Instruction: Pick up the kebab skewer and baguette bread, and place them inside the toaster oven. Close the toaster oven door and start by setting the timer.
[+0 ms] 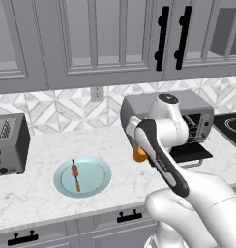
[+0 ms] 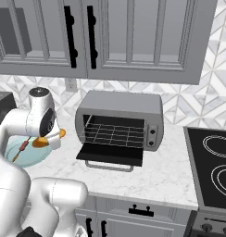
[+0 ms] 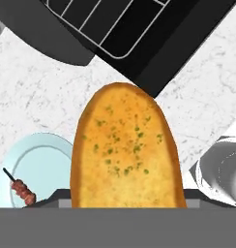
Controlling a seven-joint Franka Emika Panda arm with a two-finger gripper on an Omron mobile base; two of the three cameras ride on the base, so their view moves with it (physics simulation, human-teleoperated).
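My gripper point(image 2: 50, 138) is shut on the baguette bread point(image 3: 125, 150), a golden loaf flecked with green, and holds it above the counter between the plate and the toaster oven point(image 2: 119, 104). The bread shows as an orange end point(image 1: 140, 154) behind my forearm. The toaster oven door point(image 2: 110, 154) hangs open and flat, and the wire rack point(image 2: 115, 132) inside is bare. The kebab skewer point(image 1: 75, 174) lies on a light blue plate point(image 1: 98, 186), to the left of the gripper. In the hand view the skewer point(image 3: 23, 190) sits at the lower left and the open door point(image 3: 187, 43) at the top.
A grey slot toaster point(image 1: 8, 143) stands at the far left of the counter. A black stovetop point(image 2: 212, 162) lies right of the oven. Grey wall cabinets point(image 1: 115, 38) hang above. Marble counter stretches in front of the oven door.
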